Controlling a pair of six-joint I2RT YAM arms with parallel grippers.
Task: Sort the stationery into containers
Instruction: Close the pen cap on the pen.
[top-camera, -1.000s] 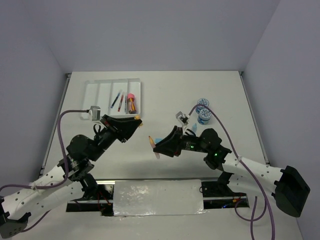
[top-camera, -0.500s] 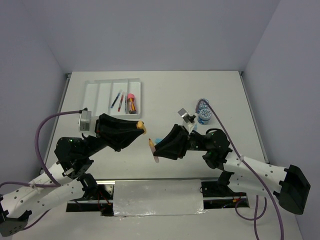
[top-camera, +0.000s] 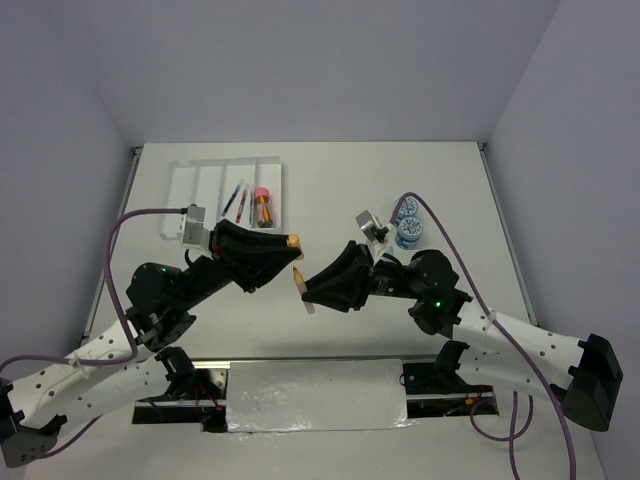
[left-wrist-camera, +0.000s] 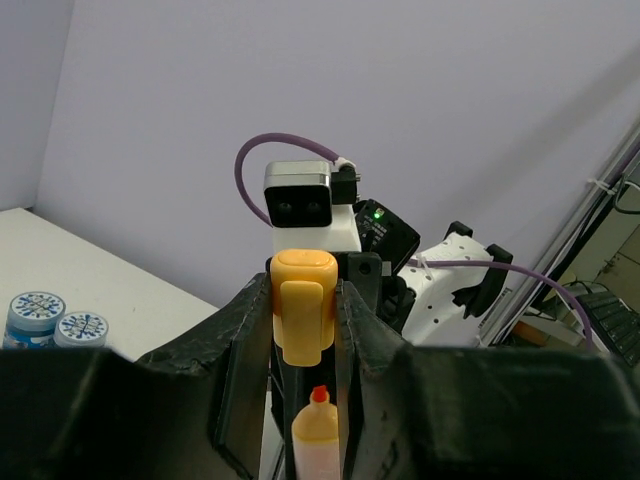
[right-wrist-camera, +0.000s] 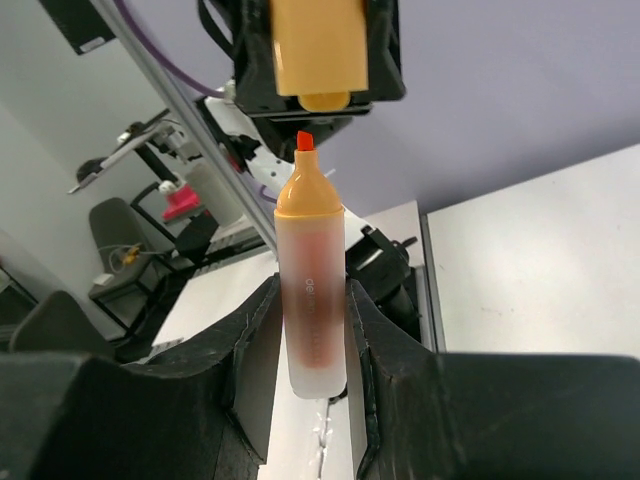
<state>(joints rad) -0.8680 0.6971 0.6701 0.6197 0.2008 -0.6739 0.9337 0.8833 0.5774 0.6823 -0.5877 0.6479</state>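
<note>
Above the table's middle my two grippers face each other. My left gripper (top-camera: 288, 243) (left-wrist-camera: 303, 318) is shut on a yellow-orange highlighter cap (top-camera: 293, 241) (left-wrist-camera: 303, 300) with a clip. My right gripper (top-camera: 303, 287) (right-wrist-camera: 312, 335) is shut on the frosted orange highlighter body (top-camera: 299, 281) (right-wrist-camera: 312, 290), whose bare orange tip points at the cap (right-wrist-camera: 318, 50) with a small gap between them. The same tip (left-wrist-camera: 318, 425) shows just below the cap in the left wrist view. The white divided tray (top-camera: 190, 190) lies at the far left with thin pens (top-camera: 238, 200) and a pink-capped orange piece (top-camera: 262, 205) in it.
Two round blue-lidded tubs (top-camera: 407, 210) (left-wrist-camera: 35, 310) stand on the table right of centre, behind my right arm. A purple cable loops over each arm. The table's near edge carries a silver-covered panel (top-camera: 315, 395).
My left arm has swung the cap right and up toward the highlighter's tip, and the right gripper has lifted the highlighter slightly. The gap between cap and tip has shrunk.
</note>
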